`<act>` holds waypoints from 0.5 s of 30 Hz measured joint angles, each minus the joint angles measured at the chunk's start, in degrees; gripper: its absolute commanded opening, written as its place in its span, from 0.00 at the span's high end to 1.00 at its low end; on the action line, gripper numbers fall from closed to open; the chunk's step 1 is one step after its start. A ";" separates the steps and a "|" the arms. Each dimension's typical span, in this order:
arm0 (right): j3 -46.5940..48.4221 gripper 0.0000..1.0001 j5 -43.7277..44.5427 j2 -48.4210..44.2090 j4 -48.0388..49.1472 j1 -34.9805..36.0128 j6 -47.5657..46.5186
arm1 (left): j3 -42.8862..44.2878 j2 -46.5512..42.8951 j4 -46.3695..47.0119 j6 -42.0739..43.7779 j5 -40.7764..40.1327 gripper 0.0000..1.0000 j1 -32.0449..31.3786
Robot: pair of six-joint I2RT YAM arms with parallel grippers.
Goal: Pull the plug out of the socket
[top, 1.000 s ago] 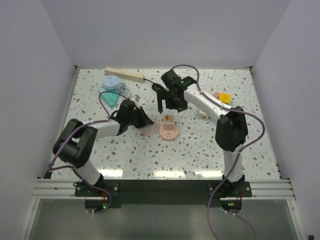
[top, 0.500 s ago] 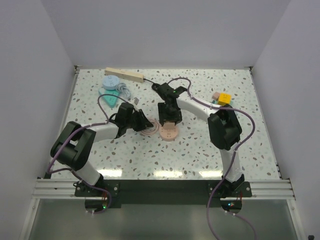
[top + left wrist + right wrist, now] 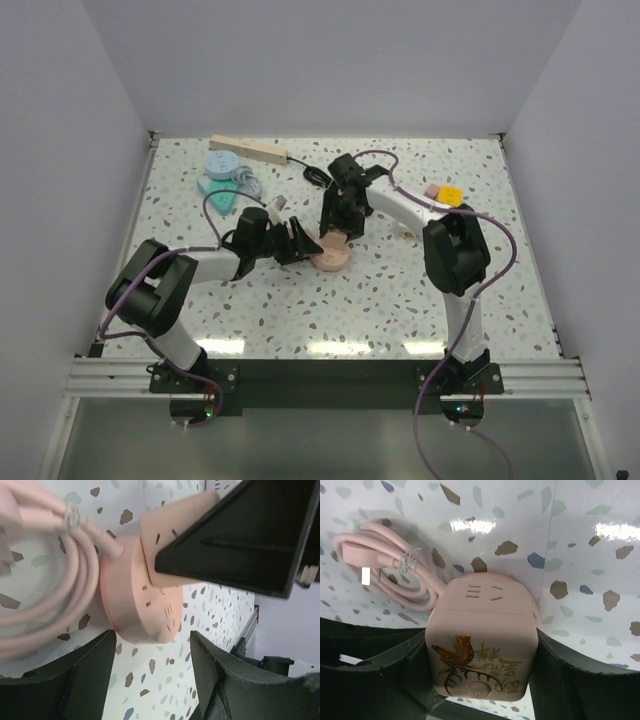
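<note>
Right hand (image 3: pixel 482 680) clamps the cube plug (image 3: pixel 482 630)!
It sits on the round pink socket (image 3: pixel 135 605); left hand (image 3: pixel 152 637) released, gaping alongside.

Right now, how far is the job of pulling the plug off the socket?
Done: the right hand is shut on the pink cube plug. In hand: the plug looks seated on the round pink socket; the left hand is open, its fingers either side of the socket, not gripping. Left: steady the socket, then pull the plug off.
</note>
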 measured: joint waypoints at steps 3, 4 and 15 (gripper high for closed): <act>-0.55 1.00 -1.75 -0.39 2.71 -1.55 2.23 | -0.72 0.00 1.18 -0.17 1.09 0.34 -0.13; -1.11 1.00 -2.21 -0.72 3.80 -2.01 2.97 | -0.94 0.02 1.36 -0.26 1.25 0.33 -0.15; -8.22 1.00 -7.69 -5.22 12.15 -2.93 7.96 | -1.36 1.90 2.14 -1.22 0.15 0.32 -0.15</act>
